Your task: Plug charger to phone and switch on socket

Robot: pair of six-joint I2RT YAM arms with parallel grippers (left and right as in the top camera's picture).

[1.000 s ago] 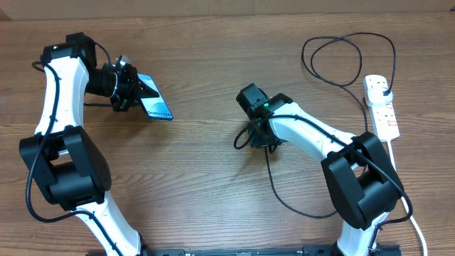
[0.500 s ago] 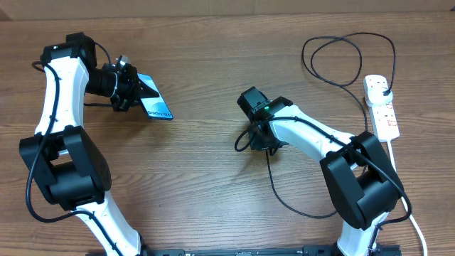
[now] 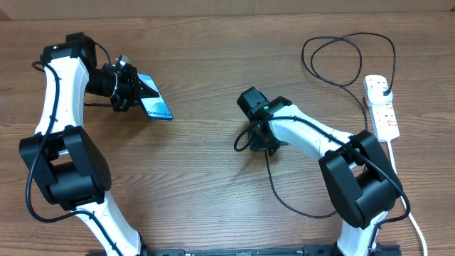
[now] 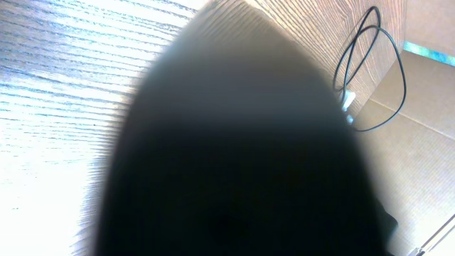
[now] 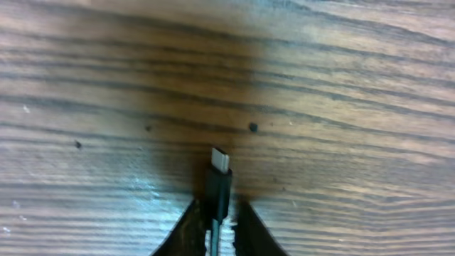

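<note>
Table is brown wood-grain laminate, flat, matte, w/ a cardboard wall along the far edge. I've got two white-and-black arms on it, one per side. The socket lies at the far right edge: a long white strip w/ red markings, its thick white cord trailing toward me past the right arm's base. The phone is up left, a slim rectangle w/ a light blue screen, angled diagonally. The left gripper is clamped on its long left side, a black finger reaching over the screen. The left wrist cam is about half blocked by a dark blurred shape, w/ wood, looped black cable and cardboard showing around it. The charger is a thin black cable. Its black plug sits in the socket's far end, it loops wide over the wood at upper right, and another stretch curves from the right arm's base up to the right gripper at mid table. On the right wrist cam the right gripper pinches the black connector body between both fingers, w/ the small silver connector tip sticking out just above the grain. Phone and connector are well apart, w/ bare wood between them.
</note>
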